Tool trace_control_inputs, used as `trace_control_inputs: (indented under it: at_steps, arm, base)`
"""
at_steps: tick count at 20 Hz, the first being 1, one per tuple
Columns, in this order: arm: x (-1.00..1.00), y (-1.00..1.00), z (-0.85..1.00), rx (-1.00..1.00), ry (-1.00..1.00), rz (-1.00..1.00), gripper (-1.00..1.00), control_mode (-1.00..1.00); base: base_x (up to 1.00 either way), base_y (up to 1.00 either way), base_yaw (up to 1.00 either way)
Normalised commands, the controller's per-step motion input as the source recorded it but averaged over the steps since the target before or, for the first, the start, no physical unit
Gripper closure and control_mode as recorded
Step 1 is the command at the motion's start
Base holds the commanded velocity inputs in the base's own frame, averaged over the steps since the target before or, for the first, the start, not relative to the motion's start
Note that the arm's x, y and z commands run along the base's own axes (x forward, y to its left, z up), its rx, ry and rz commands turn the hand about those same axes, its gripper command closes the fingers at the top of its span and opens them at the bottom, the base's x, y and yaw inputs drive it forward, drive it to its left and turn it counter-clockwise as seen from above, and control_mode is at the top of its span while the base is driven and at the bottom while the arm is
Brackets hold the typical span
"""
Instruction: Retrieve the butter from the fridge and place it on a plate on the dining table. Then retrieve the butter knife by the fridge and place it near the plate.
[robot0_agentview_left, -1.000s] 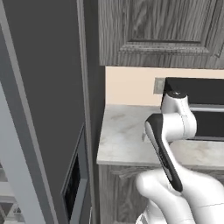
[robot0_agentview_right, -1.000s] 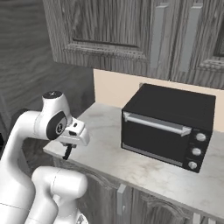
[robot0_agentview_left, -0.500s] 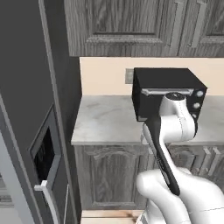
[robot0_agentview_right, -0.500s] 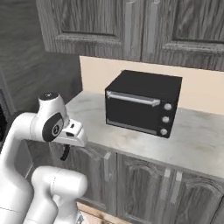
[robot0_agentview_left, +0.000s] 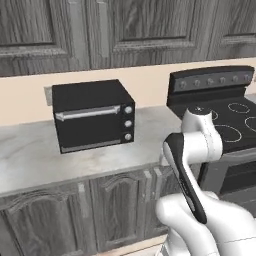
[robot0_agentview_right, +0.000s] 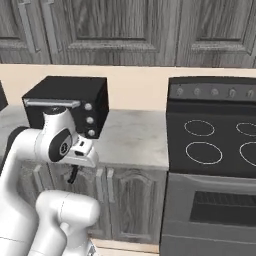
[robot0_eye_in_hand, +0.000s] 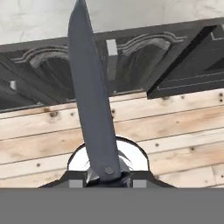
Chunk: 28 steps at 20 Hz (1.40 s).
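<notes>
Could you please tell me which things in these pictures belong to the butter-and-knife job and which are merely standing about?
Part of the job:
- butter knife, blade pointing away, held in the shut gripper

Just standing about:
- black toaster oven on the marbled counter
- stove with ring burners
- wood-grain cabinets above and below
- plank floor

A black toaster oven (robot0_agentview_left: 92, 116) sits on the marbled counter (robot0_agentview_left: 30, 160) (against the wall).

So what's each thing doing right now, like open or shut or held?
butter knife: held in the jaws, blade sticking out over the wooden floor.
gripper: shut on the knife.
toaster oven: door shut, on the marbled counter.
stove: oven door shut, nothing on its burners.
cabinets: doors shut.
</notes>
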Motion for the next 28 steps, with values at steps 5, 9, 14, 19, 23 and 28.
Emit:
trace_control_inputs:
  at_steps: [5,9,14,19,23,28]
  arm:
    - [0.00,0.00,0.00,0.00,0.00,0.00,1.00,1.00]
    - [0.00,0.00,0.00,0.00,0.00,0.00,1.00,1.00]
    - [0.00,0.00,0.00,0.00,0.00,0.00,1.00,1.00]
    - [0.00,0.00,0.00,0.00,0.00,0.00,1.00,1.00]
    - [0.00,0.00,0.00,0.00,0.00,0.00,1.00,1.00]
    - [0.00,0.00,0.00,0.00,0.00,0.00,1.00,1.00]
  base:
    - [0.01,-0.97,-0.74]
    - [0.01,-0.94,-0.76]
    - [0.02,-0.97,-0.75]
    - [0.06,-1.00,-0.72]
    - [0.18,-1.00,-0.68]
    - [0.39,-0.80,-0.67]
